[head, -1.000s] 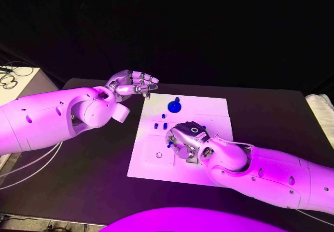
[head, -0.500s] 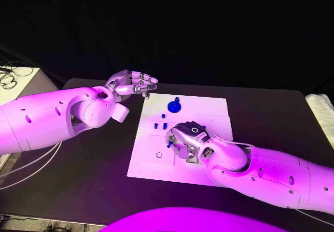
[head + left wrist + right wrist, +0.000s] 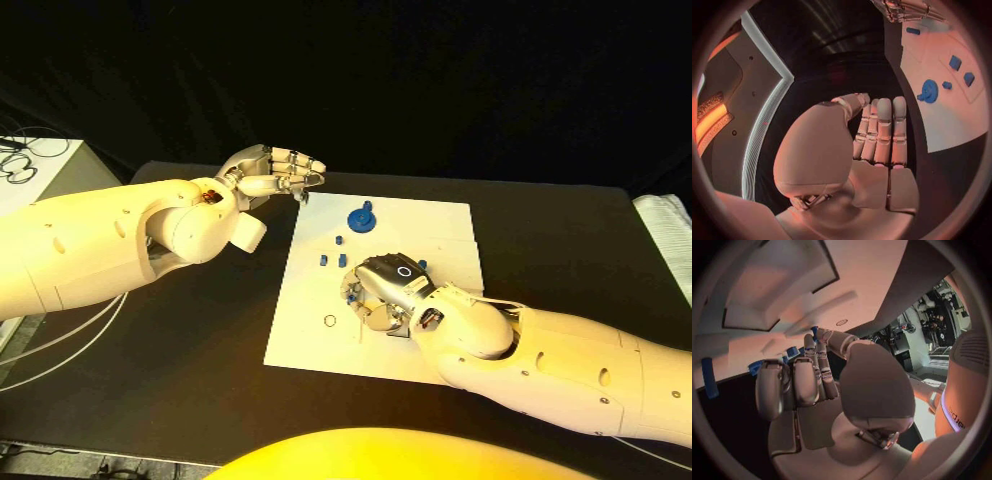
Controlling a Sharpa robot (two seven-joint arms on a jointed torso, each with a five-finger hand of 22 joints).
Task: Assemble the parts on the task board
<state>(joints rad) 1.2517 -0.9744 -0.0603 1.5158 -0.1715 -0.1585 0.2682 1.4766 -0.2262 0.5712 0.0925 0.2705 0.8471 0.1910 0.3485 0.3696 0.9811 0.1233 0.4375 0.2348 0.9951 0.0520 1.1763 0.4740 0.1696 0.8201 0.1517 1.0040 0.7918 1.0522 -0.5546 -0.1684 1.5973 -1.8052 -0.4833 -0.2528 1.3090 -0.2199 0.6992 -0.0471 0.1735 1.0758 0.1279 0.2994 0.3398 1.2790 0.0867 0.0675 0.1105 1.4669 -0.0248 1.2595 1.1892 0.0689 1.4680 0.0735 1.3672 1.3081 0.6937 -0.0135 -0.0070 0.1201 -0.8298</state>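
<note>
The task board [image 3: 433, 235] is showing plain white against the black table [image 3: 562, 240]. The parts are showing blue: a round part [image 3: 361, 218] and small pieces [image 3: 333, 260] in a deeper blue. The back of the right hand [image 3: 387, 292] is gleaming silver, and both arms are showing white.

Blue parts [image 3: 361, 218] on white task board [image 3: 433, 230]

Warm yellow light falls on the arms and board [image 3: 378, 285]; the far background is black. Wrist views bend straight edges, with dark frames around them.
</note>
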